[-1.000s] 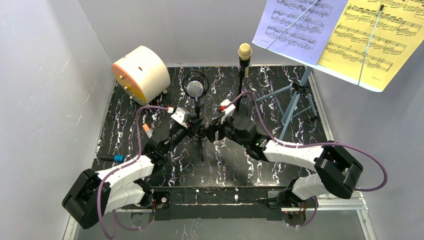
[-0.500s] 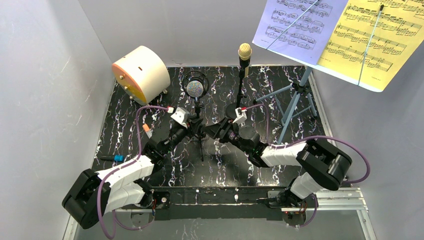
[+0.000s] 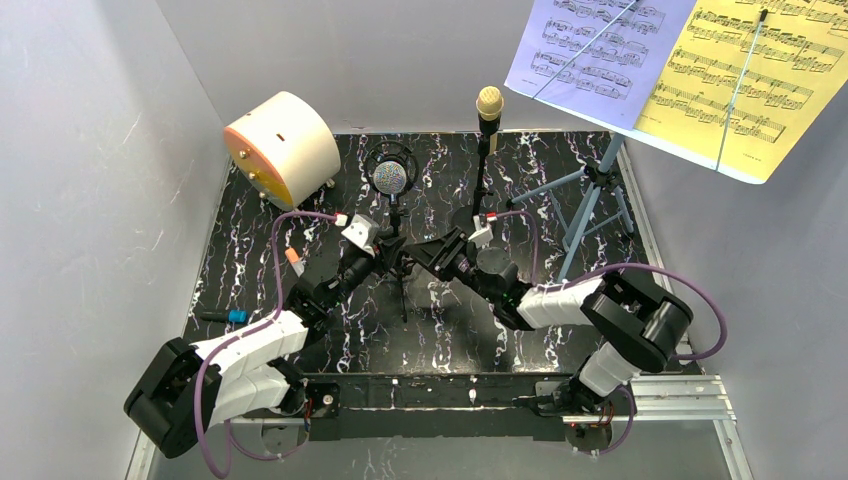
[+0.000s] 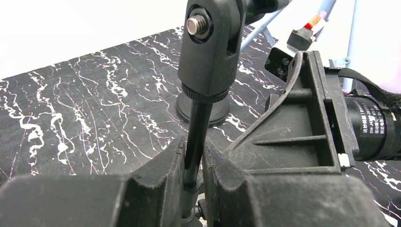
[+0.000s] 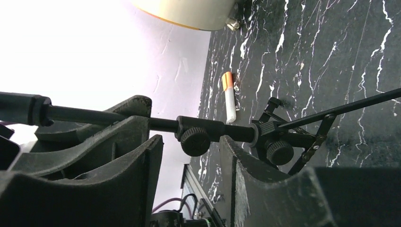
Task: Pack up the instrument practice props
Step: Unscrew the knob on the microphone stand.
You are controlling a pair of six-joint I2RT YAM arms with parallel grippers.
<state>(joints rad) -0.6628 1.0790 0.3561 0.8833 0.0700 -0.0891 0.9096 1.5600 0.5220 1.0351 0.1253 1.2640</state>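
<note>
Your left claw is clenched on the thin shaft of the black tripod mic pole, which rises straight out from between its fingers. That grip likely steadies the pole for the other arm. Your right claw is half open and closing, its fingers on either side of the same pole. The clamp knob sits in its gap and the tripod legs lie just beyond. Whether either finger touches the pole is unclear. The silver-headed microphone tops the pole above both claws, cut off in both wrist views.
</note>
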